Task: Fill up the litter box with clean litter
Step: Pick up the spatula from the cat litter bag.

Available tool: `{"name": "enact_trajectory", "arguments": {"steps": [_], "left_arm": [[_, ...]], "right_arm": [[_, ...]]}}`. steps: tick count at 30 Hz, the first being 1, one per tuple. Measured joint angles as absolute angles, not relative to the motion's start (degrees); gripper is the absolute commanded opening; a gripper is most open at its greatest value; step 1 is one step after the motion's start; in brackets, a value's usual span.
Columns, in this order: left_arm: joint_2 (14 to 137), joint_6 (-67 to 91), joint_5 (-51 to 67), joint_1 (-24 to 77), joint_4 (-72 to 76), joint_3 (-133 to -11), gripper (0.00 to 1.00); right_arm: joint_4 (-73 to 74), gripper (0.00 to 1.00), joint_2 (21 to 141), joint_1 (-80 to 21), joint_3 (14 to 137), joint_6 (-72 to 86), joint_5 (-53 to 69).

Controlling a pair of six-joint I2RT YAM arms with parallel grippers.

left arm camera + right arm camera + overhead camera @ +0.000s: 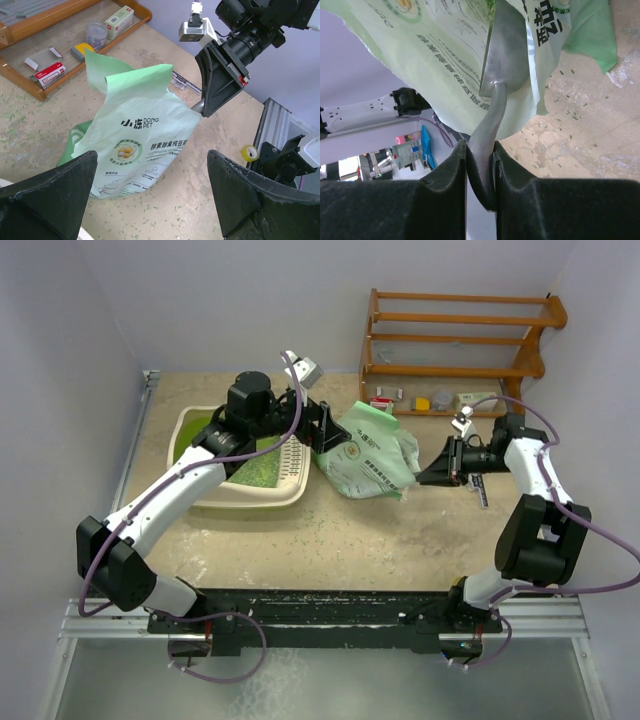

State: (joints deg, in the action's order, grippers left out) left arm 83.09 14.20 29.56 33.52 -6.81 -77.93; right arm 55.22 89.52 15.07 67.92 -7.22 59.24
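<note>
We see the litter box (250, 498) on the left side of the table (380, 540). It has a cream rim and a green inside. There is litter (262, 472) in it, a patch of tiny green bits near the slotted end. Just to the right of the box lies a pale green bag (372, 462), all crumpled.

The left gripper (152, 160) hangs above the spot between box and bag. Its two fingers are far apart and hold nothing (the bag is below it, not touched).

The right gripper (480, 155) has its fingers pressed tight on the bent handle of a metal scoop (502, 55). The scoop's wide end is inside the bag's open mouth.

More tiny green bits lie loose on the table. A wooden shelf (455, 315) stands at the back.
</note>
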Motion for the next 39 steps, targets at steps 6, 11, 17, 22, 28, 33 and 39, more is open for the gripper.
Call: {"name": "enact_trajectory", "arguments": {"steps": [6, 11, 17, 22, 28, 33, 39], "left_arm": [[83.1, 14.4, 29.6, 33.6, -6.3, -77.9, 0.87], [83.1, 14.4, 29.6, 33.9, -5.8, -77.9, 0.88], [83.1, 14.4, 29.7, 33.9, -5.4, -77.9, 0.88], [83.1, 14.4, 29.8, 33.9, -5.4, -77.9, 0.88], [83.1, 14.6, 29.8, 33.9, -4.2, -76.8, 0.88], [84.4, 14.5, 30.3, 33.9, -3.9, -76.5, 0.88], [87.3, 13.5, 30.7, 33.9, -3.8, -76.5, 0.88]], "right_arm": [[52.6, 0.00, 89.6, 15.0, 69.8, -4.3, 56.4], [48.6, 0.00, 90.0, 15.0, 72.6, -0.4, 53.3], [45.0, 0.00, 93.9, 15.0, 78.7, 2.8, 51.5], [44.4, 0.00, 94.5, 15.1, 79.1, 3.2, 53.2], [43.0, 0.00, 94.4, 15.3, 77.3, 0.7, 57.6], [44.4, 0.00, 92.8, 15.6, 75.0, -3.6, 61.2], [44.5, 0.00, 85.7, 15.8, 71.8, -5.6, 62.7]]}}
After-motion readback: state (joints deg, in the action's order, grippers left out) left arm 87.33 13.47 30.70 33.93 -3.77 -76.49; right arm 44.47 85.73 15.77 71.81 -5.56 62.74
